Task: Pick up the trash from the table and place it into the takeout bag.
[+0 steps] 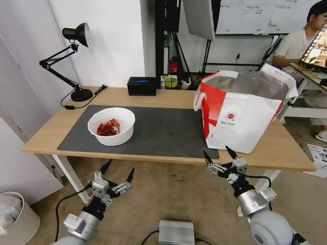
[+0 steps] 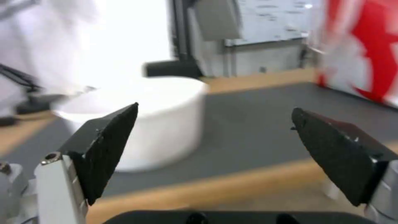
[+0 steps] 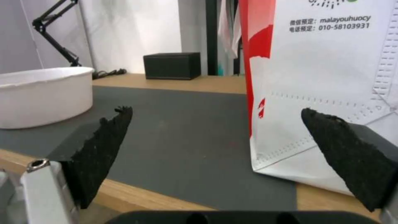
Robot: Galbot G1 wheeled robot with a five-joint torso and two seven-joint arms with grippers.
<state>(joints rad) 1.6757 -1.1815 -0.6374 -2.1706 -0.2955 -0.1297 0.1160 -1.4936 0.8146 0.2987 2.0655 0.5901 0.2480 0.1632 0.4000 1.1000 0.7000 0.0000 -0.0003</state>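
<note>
A white round bowl (image 1: 111, 130) holding red shellfish shells sits on the left part of the dark grey mat (image 1: 163, 131) on the light wood table (image 1: 160, 97). The wrist views also take in the bowl (image 2: 157, 121) (image 3: 41, 95). The big white takeout bag (image 1: 243, 112) with a red side panel and foil lining stands open on the table's right side; its lower corner (image 3: 327, 102) is close ahead of the right gripper. My left gripper (image 1: 120, 172) hangs open in front of the table's front edge, short of the bowl. My right gripper (image 1: 218, 153) is open at the front edge, just before the bag.
A black desk lamp (image 1: 73, 61) stands at the back left with its cable on the tabletop. A black rectangular box (image 1: 142, 85) sits at the back centre. A bin (image 1: 15, 217) stands on the floor at the left, a metal box (image 1: 176, 232) on the floor between the arms.
</note>
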